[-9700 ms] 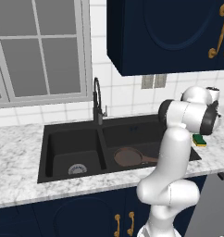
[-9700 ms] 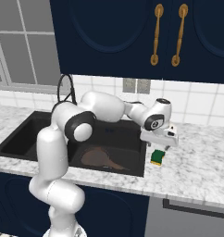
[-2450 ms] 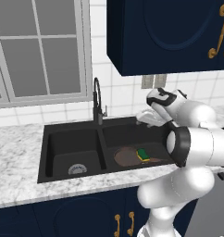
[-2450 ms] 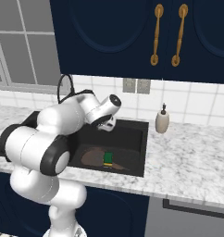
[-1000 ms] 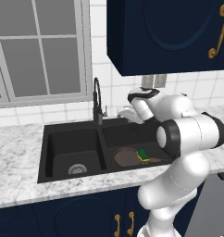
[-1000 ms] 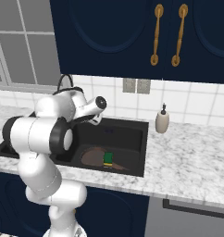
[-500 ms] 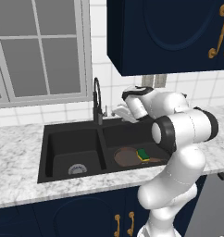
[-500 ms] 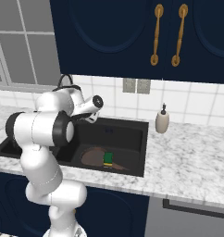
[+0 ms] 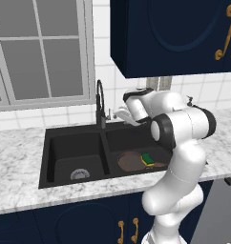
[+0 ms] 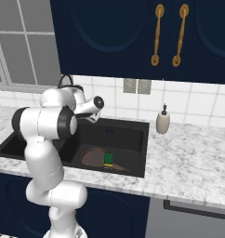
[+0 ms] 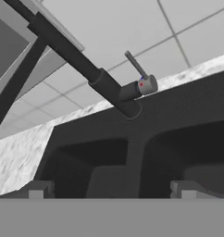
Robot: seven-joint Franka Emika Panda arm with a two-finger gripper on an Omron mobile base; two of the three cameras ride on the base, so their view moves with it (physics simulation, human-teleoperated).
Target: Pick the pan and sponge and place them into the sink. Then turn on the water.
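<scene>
1. The sink (image 9: 50, 157) is the landmark: a black double basin set in a marbled counter (image 9: 15, 152), with a window (image 9: 38, 47) on the wall behind its left end.
2. Its left basin holds nothing but a round silver drain (image 9: 79, 174).
3. The faucet (image 9: 100, 102) rises from the sink's back rim, in line with the centre divider, and arches toward the front. In the hand view its dark stem (image 11: 72, 58) runs slantwise across the picture, and its small side lever (image 11: 140, 76) sticks out near the base.
4. The gripper (image 9: 121, 114) hovers above the sink's back rim, just right of the faucet and close to the lever, not touching it. The jaws stand wide apart, with nothing between the fingertips (image 11: 37, 190).
5. The pan (image 9: 131, 161) lies flat on the floor of the right basin, its handle pointing toward the sink's right wall.
6. The sponge (image 9: 147, 158) rests on the right part of the pan, green layer on top.
7. A soap bottle (image 10: 162, 122) stands on the counter just right of the sink, against the tiled wall.
8. Dark blue cabinets (image 10: 133, 32) hang above the sink's right side.
</scene>
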